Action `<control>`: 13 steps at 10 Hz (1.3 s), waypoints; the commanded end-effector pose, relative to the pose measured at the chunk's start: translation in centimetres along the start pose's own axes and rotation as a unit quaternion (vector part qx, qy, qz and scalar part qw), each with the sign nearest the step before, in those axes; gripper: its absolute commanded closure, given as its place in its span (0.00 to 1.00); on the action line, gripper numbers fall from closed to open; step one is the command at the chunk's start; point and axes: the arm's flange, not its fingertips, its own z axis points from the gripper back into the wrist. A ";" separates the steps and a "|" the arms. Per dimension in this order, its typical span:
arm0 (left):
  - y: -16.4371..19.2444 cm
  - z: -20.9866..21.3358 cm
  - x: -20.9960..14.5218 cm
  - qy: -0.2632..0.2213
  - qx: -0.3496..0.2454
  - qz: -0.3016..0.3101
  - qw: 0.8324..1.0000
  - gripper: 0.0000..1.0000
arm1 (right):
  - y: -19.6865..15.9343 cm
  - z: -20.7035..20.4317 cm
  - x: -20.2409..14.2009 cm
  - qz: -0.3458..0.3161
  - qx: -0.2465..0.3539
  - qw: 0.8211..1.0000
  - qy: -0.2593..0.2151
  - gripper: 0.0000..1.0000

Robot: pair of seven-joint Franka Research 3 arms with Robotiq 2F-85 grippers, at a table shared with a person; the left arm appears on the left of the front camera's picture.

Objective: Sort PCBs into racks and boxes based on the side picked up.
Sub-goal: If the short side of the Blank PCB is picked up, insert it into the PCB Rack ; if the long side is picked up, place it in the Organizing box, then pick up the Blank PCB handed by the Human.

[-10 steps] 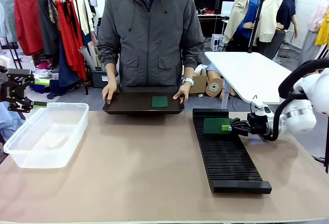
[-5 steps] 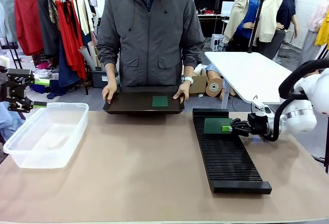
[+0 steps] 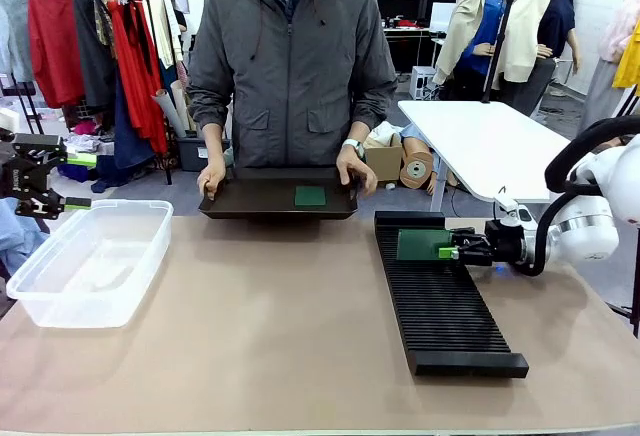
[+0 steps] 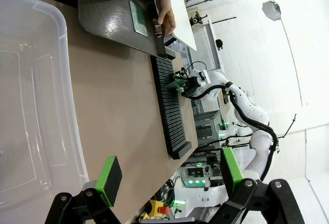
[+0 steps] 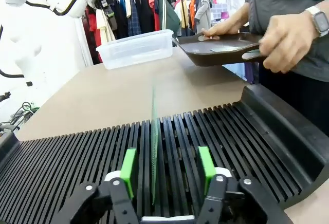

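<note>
A green PCB (image 3: 422, 245) stands upright in a slot near the far end of the long black rack (image 3: 440, 301). My right gripper (image 3: 448, 252) is at the board's right edge. In the right wrist view the board (image 5: 153, 131) is edge-on between the green pads (image 5: 128, 170), with a gap on each side, so my right gripper (image 5: 166, 158) is open. A second PCB (image 3: 310, 196) lies green face up on the dark tray (image 3: 250, 201), which the person holds. My left gripper (image 4: 169, 175) hangs open and empty by the clear tub (image 3: 90, 261).
The person's hands (image 3: 355, 168) grip both ends of the tray at the far table edge. A white side table (image 3: 490, 141) stands behind the rack. The tub (image 4: 31, 106) lies under my left gripper, and the bare tabletop (image 3: 270, 326) stretches between tub and rack.
My right gripper has drawn back a little to the right, leaving the PCB standing in the rack. The person's hand at the tray's right end shifted. The left arm has not moved.
</note>
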 end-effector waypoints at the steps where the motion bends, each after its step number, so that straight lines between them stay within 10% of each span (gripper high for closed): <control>1: -0.1 0.1 0.0 0.002 -0.004 -0.001 1.000 0.00 | 0.1 -0.2 0.4 -0.010 -0.002 1.000 -0.014 0.00; 13: -0.1 0.1 0.0 0.002 -0.004 -0.001 1.000 0.00 | 0.1 0.0 0.1 0.000 0.002 1.000 -0.004 0.00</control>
